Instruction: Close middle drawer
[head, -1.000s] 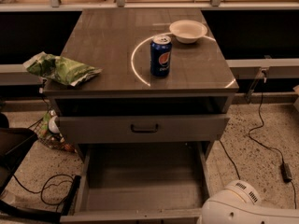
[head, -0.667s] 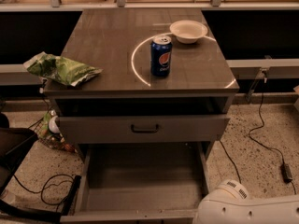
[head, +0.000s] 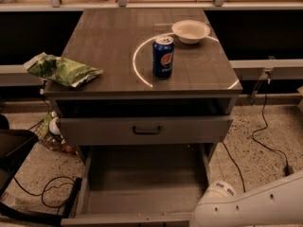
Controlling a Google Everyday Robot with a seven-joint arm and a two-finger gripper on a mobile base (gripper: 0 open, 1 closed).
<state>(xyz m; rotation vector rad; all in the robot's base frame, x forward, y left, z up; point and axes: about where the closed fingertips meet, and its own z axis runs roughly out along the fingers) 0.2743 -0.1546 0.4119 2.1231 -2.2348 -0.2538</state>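
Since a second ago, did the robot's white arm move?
Yes. The arm slid left, farther over the front right corner of the open middle drawer. Its end effector is out of view.

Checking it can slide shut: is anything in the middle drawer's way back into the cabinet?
Nothing visible does. The middle drawer is pulled out, its floor bare, the slot behind it looks open. The gripper is out of view; only the arm shows at the drawer's front right corner.
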